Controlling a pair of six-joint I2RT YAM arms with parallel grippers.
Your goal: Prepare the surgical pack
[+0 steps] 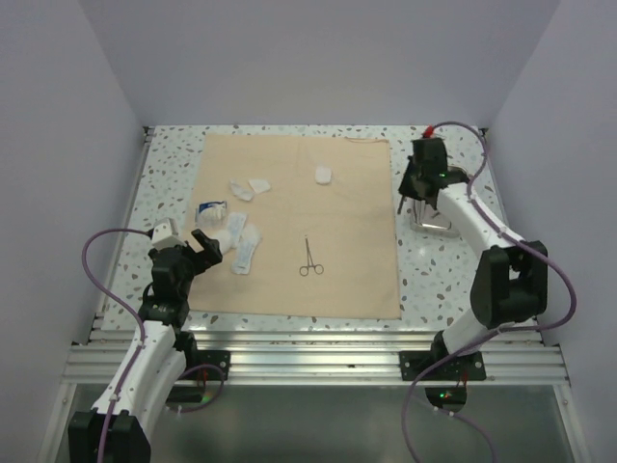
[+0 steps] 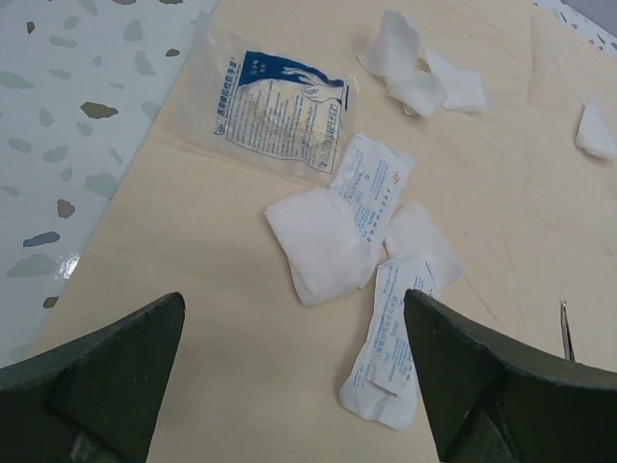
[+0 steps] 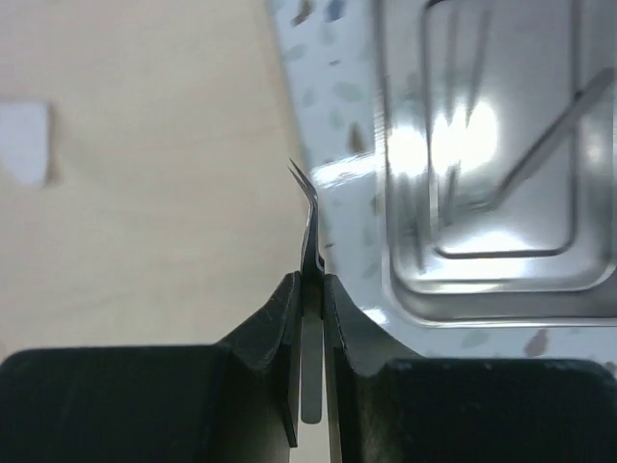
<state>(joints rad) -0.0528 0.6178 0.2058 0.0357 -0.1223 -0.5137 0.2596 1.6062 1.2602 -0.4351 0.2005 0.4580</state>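
The beige cloth sheet (image 1: 337, 193) lies spread flat on the speckled table. Several white gauze packets (image 1: 241, 241) are scattered on its left half, and ring-handled forceps (image 1: 309, 258) lie near its middle. The steel tray (image 1: 436, 220) sits right of the cloth with a slim instrument (image 3: 549, 145) inside. My right gripper (image 3: 310, 280) hangs beside the tray's left rim (image 3: 482, 299), shut on thin curved-tip tweezers (image 3: 310, 227). My left gripper (image 2: 291, 299) hovers open over the gauze packets (image 2: 395, 338), holding nothing.
A larger clear packet with blue print (image 2: 275, 111) lies at the cloth's left edge. Loose gauze pieces (image 1: 323, 174) rest near the cloth's far side. Grey walls close in the table on three sides, and a metal rail (image 1: 318, 357) runs along the front.
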